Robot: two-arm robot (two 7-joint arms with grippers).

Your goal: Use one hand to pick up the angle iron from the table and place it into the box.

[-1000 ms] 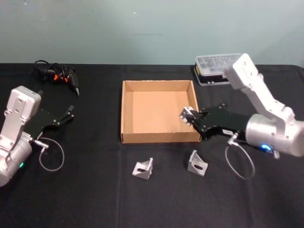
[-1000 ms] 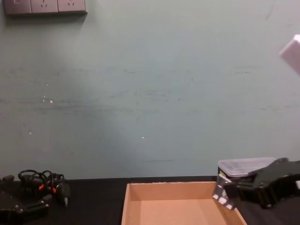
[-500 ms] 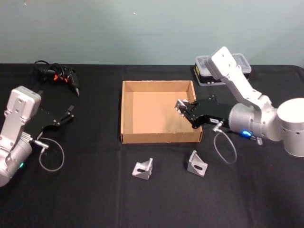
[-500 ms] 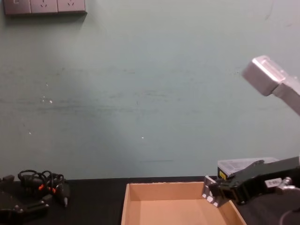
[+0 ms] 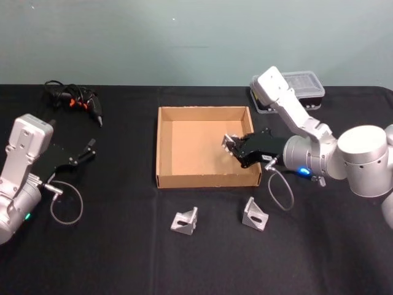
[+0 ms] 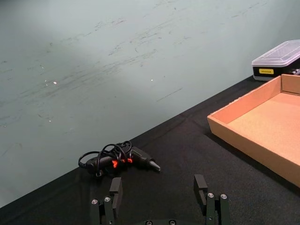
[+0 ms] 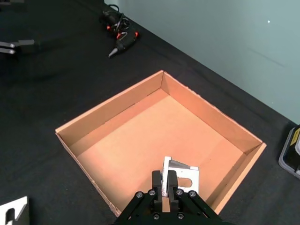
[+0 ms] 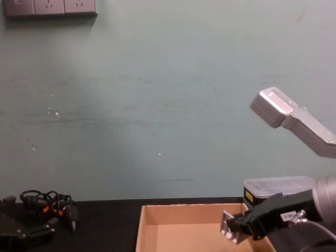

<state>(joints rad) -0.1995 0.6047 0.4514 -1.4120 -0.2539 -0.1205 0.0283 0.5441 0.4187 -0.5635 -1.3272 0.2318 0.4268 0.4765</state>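
Black matte cloth-like surface covers the table (image 5: 123, 258) from edge to edge, and a pale green wall (image 5: 184, 37) stands behind it, with a row of sockets (image 8: 50, 7) high up in the chest view. At the far left of the table lies a black drill (image 5: 86, 101) with its coiled cable. At the far right sits a clear-lidded case (image 5: 304, 85). The tan cardboard box (image 5: 161, 144) sits in the middle, open side up.

The angle iron (image 7: 183, 174) is inside the outline of the box, over its floor near the right wall and toward the front. Whether it touches the floor cannot be told. 1 flange stands edge-on between the fingers. The other flange, with its slot, faces up and reaches toward the box's right wall. The piece is compact, so no long axis reads clearly.

The right gripper (image 7: 164, 179) reaches in over the right wall, its fingers drawn narrow and clamped on the upright flange. The left gripper (image 6: 158, 192) is parked at the left side of the table, well apart from the box, fingers spread wide and holding nothing.

2 more pieces lie on the table just in front of the box: the left-hand angle iron (image 5: 185, 220) and the right-hand angle iron (image 5: 254, 213).
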